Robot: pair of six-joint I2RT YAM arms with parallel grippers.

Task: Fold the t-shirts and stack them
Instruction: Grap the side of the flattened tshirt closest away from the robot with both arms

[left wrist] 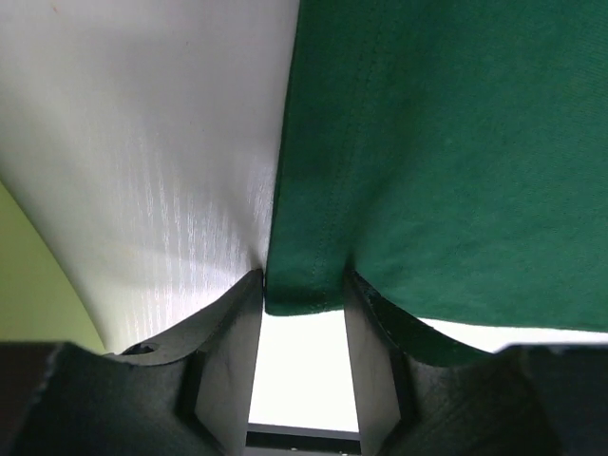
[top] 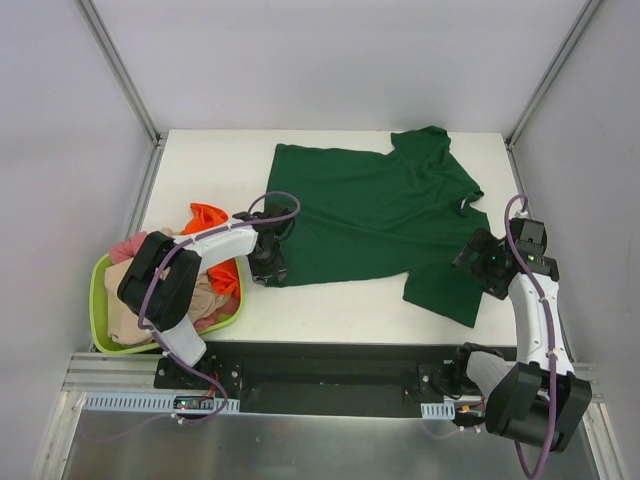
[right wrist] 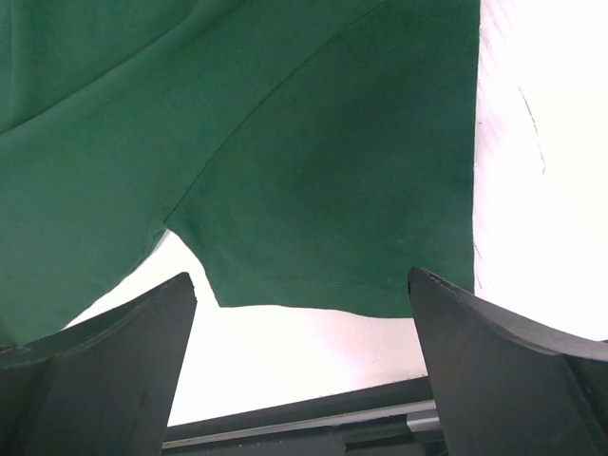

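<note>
A large dark green t-shirt lies spread flat on the white table. My left gripper sits at its near left hem corner. In the left wrist view the jaws are partly open, with that hem corner lying flat between the fingertips. My right gripper is wide open and empty, above the shirt's right sleeve. In the right wrist view the sleeve hem lies ahead of the gripper. Orange, pink and beige shirts are heaped in the basket.
A lime-green plastic basket stands at the table's near left, close beside my left arm; its wall also shows in the left wrist view. Metal frame posts rise at the back corners. The black base rail runs along the near edge.
</note>
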